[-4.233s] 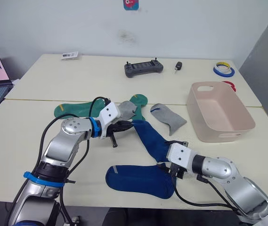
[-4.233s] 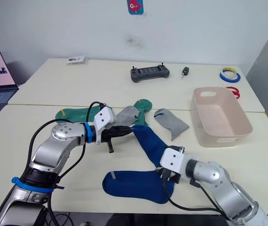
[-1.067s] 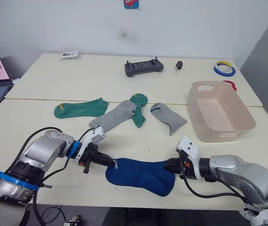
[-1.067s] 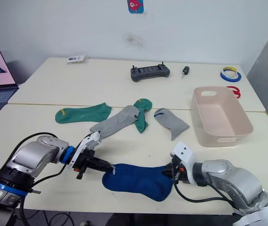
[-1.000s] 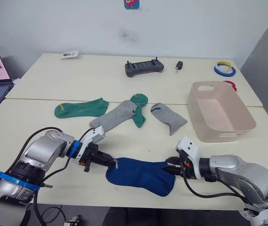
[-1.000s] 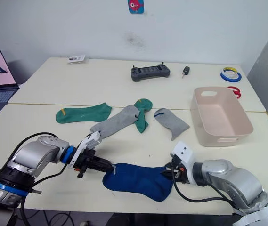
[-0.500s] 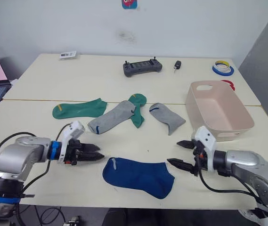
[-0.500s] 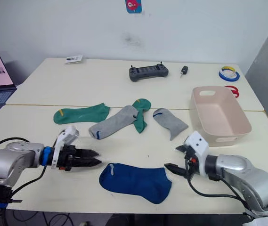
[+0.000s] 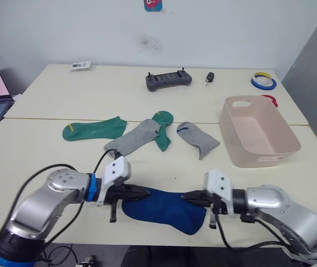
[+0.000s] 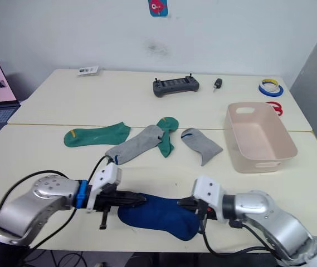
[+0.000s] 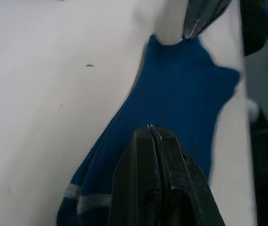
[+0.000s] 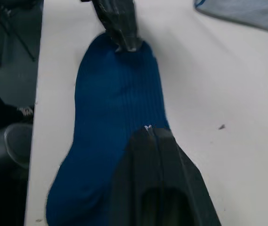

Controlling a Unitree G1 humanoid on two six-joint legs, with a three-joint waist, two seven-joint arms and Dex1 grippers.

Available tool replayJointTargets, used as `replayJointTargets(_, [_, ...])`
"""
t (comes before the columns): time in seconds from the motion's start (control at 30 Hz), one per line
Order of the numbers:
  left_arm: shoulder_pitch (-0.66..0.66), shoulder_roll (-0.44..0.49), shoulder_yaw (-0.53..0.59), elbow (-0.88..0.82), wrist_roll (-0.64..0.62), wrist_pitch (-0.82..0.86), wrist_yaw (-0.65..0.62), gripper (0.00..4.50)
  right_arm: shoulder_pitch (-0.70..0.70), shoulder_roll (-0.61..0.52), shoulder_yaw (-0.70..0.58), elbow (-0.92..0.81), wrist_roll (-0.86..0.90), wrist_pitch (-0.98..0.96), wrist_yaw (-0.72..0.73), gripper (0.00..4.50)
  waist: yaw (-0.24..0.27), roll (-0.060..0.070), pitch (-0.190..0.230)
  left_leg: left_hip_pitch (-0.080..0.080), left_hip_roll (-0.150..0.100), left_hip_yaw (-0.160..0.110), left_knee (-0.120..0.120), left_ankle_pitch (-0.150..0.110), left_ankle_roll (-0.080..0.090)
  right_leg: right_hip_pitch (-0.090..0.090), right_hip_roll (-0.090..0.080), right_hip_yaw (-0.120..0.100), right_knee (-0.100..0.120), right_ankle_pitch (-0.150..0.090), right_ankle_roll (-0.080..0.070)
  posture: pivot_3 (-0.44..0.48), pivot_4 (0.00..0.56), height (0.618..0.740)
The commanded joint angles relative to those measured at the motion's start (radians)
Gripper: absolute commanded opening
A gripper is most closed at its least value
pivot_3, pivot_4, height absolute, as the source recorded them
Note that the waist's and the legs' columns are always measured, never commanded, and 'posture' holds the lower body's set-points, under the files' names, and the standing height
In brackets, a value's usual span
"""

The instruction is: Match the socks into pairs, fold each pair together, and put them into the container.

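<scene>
We're on the fold step for the blue pair point(image 9: 161, 203) at the near edge of the tabletop point(image 9: 47, 156), with our left end effector point(image 9: 141, 192) and right end effector point(image 9: 189, 196) both pressed together on its opposite ends, so next we probably need one end lifted over the other before heading to the container point(image 9: 258, 133) far right.

I see ribbed matt cloth on the blue sock point(image 11: 171, 89) under my glossy black plastic left fingers point(image 11: 155, 174).
</scene>
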Motion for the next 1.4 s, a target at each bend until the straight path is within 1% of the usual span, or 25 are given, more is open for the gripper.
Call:
replayJointTargets(0.03, [-0.014, -0.026, -0.038, 0.066, 0.071, -0.072, 0.031, 0.00, -0.023, 0.017, 0.080, 0.049, -0.089, -0.042, 0.008, 0.06, 0.000, 0.000, 0.000, 0.000, 0.000, 0.000, 0.000, 0.000, 0.000, 0.000, 0.000, 0.000, 0.000, 0.000, 0.000, 0.000, 0.150, 0.740])
replayJointTargets(0.1, [-0.018, -0.028, -0.062, 0.101, 0.106, -0.102, 0.029, 0.00, -0.023, 0.018, 0.096, 0.080, -0.119, -0.043, 0.011, 0.06, 0.000, 0.000, 0.000, 0.000, 0.000, 0.000, 0.000, 0.000, 0.000, 0.000, 0.000, 0.000, 0.000, 0.000, 0.000, 0.000, 0.150, 0.740])
replayJointTargets(0.17, [-0.024, -0.031, -0.077, 0.141, 0.140, -0.128, 0.034, 0.00, -0.012, 0.001, 0.085, 0.101, -0.131, -0.039, 0.020, 0.06, 0.000, 0.000, 0.000, 0.000, 0.000, 0.000, 0.000, 0.000, 0.000, 0.000, 0.000, -0.001, 0.000, 0.000, 0.000, 0.000, 0.150, 0.740])
replayJointTargets(0.27, [-0.031, -0.027, -0.089, 0.186, 0.176, -0.164, 0.037, 0.00, 0.011, -0.043, 0.054, 0.105, -0.137, -0.036, 0.041, 0.06, 0.000, 0.001, -0.001, 0.001, 0.000, 0.000, 0.000, 0.000, 0.000, 0.001, 0.000, -0.001, 0.000, 0.000, 0.000, 0.000, 0.150, 0.740])
replayJointTargets(0.37, [-0.030, -0.030, -0.084, 0.203, 0.183, -0.180, 0.037, 0.00, 0.046, -0.090, 0.006, 0.096, -0.127, -0.037, 0.060, 0.06, 0.001, 0.001, -0.003, 0.001, -0.001, 0.000, 0.000, 0.000, 0.000, 0.002, -0.001, -0.001, 0.000, 0.000, 0.000, 0.000, 0.150, 0.740])
replayJointTargets(0.47, [-0.020, -0.025, -0.058, 0.194, 0.159, -0.197, 0.029, 0.00, 0.091, -0.137, -0.056, 0.082, -0.120, -0.080, 0.087, 0.06, 0.001, 0.000, -0.003, 0.002, -0.001, 0.000, 0.000, 0.000, 0.000, 0.003, -0.001, -0.001, 0.000, 0.000, 0.000, 0.000, 0.150, 0.740])
replayJointTargets(0.6, [-0.018, 0.000, 0.010, 0.129, 0.096, -0.216, -0.011, 0.00, 0.119, -0.140, -0.155, 0.007, -0.034, -0.134, 0.133, 0.06, 0.000, 0.000, -0.003, 0.002, 0.000, -0.001, 0.000, 0.000, 0.000, 0.004, -0.001, -0.001, -0.001, 0.000, 0.000, 0.000, 0.150, 0.740])
replayJointTargets(0.63, [-0.020, 0.012, 0.026, 0.106, 0.076, -0.219, -0.033, 0.00, 0.118, -0.136, -0.179, -0.016, -0.004, -0.122, 0.140, 0.06, 0.000, 0.000, -0.002, 0.002, 0.000, -0.001, 0.000, 0.000, 0.000, 0.003, -0.001, -0.001, 0.000, 0.000, 0.000, 0.000, 0.150, 0.740])
replayJointTargets(0.7, [-0.040, 0.031, 0.059, 0.038, -0.001, -0.167, -0.068, 0.00, 0.105, -0.135, -0.203, -0.061, 0.051, -0.093, 0.162, 0.06, -0.002, 0.000, -0.002, 0.001, 0.000, -0.001, 0.000, 0.000, 0.000, 0.002, 0.000, -0.001, 0.000, 0.000, 0.000, 0.000, 0.150, 0.740])
replayJointTargets(0.77, [-0.044, 0.059, 0.049, -0.007, -0.017, -0.157, -0.110, 0.00, 0.088, -0.124, -0.188, -0.081, 0.065, -0.075, 0.164, 0.06, -0.001, 0.000, -0.002, 0.001, 0.000, -0.001, 0.000, 0.000, 0.000, 0.002, 0.000, -0.001, 0.000, 0.000, 0.000, 0.000, 0.150, 0.740])
replayJointTargets(0.83, [-0.033, 0.083, 0.016, -0.032, 0.000, -0.166, -0.138, 0.00, 0.065, -0.099, -0.138, -0.082, 0.051, -0.061, 0.152, 0.06, -0.001, 0.000, -0.002, 0.001, 0.000, -0.001, 0.000, 0.000, 0.000, 0.003, 0.000, -0.001, 0.000, 0.000, 0.000, 0.000, 0.150, 0.740])
replayJointTargets(0.93, [-0.016, 0.063, -0.033, -0.030, 0.041, -0.182, -0.118, 0.00, 0.017, -0.044, -0.019, -0.037, -0.034, -0.063, 0.133, 0.06, -0.002, 0.000, -0.002, 0.002, 0.000, 0.000, 0.000, 0.000, 0.000, 0.002, 0.000, -0.001, 0.000, 0.000, 0.000, 0.000, 0.150, 0.740])
replayJointTargets(1.0, [-0.007, 0.038, -0.068, 0.023, 0.099, -0.212, -0.083, 0.00, -0.016, -0.008, 0.058, 0.018, -0.097, -0.065, 0.119, 0.06, -0.002, 0.000, -0.002, 0.002, 0.000, 0.000, 0.000, 0.000, 0.000, 0.002, 0.001, -0.001, 0.000, 0.000, 0.000, 0.000, 0.150, 0.740])
replayJointTargets(1.1, [-0.003, 0.029, -0.103, 0.118, 0.187, -0.289, -0.061, 0.00, -0.029, -0.002, 0.109, 0.056, -0.147, -0.071, 0.124, 0.06, 0.001, 0.000, -0.002, 0.001, 0.000, 0.000, 0.000, 0.000, 0.000, 0.001, 0.001, -0.001, 0.000, 0.000, 0.000, 0.000, 0.150, 0.740])
replayJointTargets(1.23, [0.003, 0.018, -0.106, 0.182, 0.212, -0.305, -0.043, 0.00, -0.003, -0.071, 0.117, 0.070, -0.197, -0.080, 0.149, 0.06, 0.004, 0.001, -0.002, 0.001, -0.001, 0.000, 0.000, 0.000, 0.000, 0.001, -0.001, -0.001, 0.000, 0.000, 0.000, 0.000, 0.150, 0.740])
replayJointTargets(1.4, [0.010, 0.016, -0.112, 0.206, 0.221, -0.333, -0.045, 0.00, 0.061, -0.151, 0.029, 0.079, -0.194, -0.145, 0.164, 0.06, 0.005, 0.001, -0.003, 0.003, -0.001, -0.002, 0.000, 0.000, 0.000, 0.005, -0.001, -0.001, -0.001, 0.000, 0.000, 0.000, 0.150, 0.740])
